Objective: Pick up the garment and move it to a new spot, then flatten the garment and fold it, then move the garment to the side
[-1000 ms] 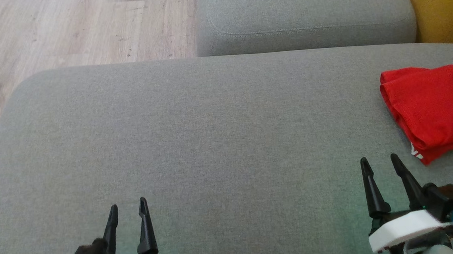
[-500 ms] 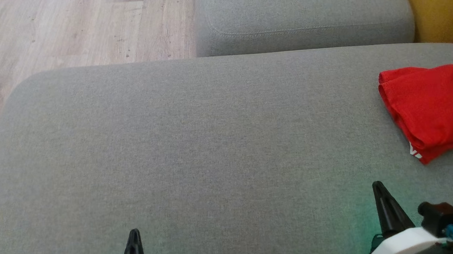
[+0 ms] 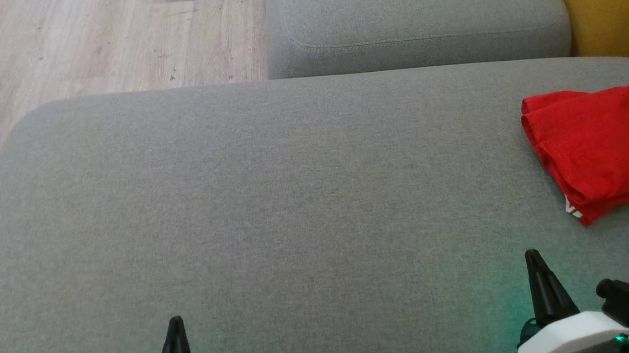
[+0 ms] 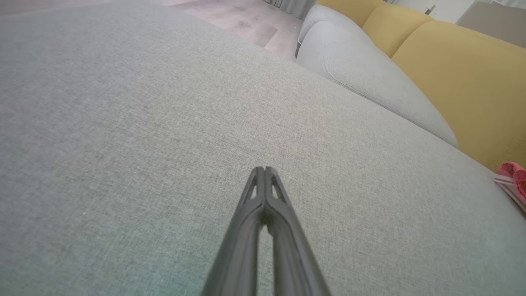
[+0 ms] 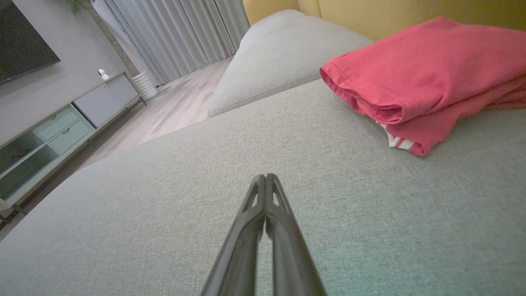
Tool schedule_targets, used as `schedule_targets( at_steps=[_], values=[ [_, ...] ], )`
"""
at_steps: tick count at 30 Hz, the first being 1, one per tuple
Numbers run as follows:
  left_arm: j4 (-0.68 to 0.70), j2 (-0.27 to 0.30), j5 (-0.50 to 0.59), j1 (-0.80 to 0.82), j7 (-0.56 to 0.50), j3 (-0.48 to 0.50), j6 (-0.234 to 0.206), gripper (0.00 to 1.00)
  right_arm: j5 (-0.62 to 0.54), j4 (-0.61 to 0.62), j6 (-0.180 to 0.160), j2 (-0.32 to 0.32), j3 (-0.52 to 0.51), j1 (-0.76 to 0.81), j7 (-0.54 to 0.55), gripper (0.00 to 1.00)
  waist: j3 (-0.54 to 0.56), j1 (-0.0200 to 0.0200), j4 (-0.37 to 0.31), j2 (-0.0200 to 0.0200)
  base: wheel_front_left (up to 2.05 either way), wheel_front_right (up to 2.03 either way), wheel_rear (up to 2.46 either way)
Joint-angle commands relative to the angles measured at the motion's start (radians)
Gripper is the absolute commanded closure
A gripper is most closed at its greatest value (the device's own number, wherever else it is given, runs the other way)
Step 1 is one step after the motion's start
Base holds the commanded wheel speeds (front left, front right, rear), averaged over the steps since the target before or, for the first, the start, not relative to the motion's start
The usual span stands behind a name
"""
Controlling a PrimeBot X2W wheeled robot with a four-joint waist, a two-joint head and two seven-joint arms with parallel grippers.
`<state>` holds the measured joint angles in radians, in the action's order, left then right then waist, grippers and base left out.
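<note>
Lying at the far left of the head view, a pale wooden floor (image 3: 89, 42) borders the broad grey seat cushion (image 3: 293, 189) that takes up most of the scene. At the lower left the left gripper (image 3: 175, 322) rises from the bottom edge, its jaws pressed together into one dark point and holding nothing. The left wrist view shows the same: the two fingers meet at their tips above bare grey fabric. Beyond the middle of the cushion, across a seam, sits a second grey cushion (image 3: 414, 20), smaller and set further back.

At the lower right the right gripper (image 3: 531, 254) also points up the picture, its white wrist housing below it and a faint green glow on the fabric around it. Its jaws are closed on each other too — empty, tips touching, as the right wrist view makes plain.

The red garment (image 3: 594, 146) lies folded at the right edge of the big cushion, beyond the right gripper and a little to its right, near but not touching it. Its layers are stacked, with a small white marking (image 3: 571, 208) at the lower corner nearest the gripper. Behind it, at the upper right, stands the yellow backrest (image 3: 607, 6).
</note>
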<state>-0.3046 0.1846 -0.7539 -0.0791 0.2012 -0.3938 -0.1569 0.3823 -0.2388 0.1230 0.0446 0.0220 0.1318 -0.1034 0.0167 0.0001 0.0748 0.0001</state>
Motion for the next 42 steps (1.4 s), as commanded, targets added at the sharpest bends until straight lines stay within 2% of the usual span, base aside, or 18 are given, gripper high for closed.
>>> schedule_targets(
  at_steps=[1, 42],
  values=[
    [0.030, 0.001, -0.023, 0.052, -0.009, 0.028, 0.009, 1.00, 0.037, 0.029, 0.002, 0.010, -0.004, -0.052, 0.009, 1.00, 0.000, 0.0000, -0.001, -0.0001, 0.00, 0.00, 0.00],
    [0.042, -0.046, -0.346, 0.103, -0.121, 0.206, 0.116, 1.00, 0.506, 0.017, 0.004, 0.021, -0.038, -0.123, 0.075, 1.00, -0.008, 0.0000, -0.029, -0.0001, 0.00, 0.00, 0.00]
  ],
)
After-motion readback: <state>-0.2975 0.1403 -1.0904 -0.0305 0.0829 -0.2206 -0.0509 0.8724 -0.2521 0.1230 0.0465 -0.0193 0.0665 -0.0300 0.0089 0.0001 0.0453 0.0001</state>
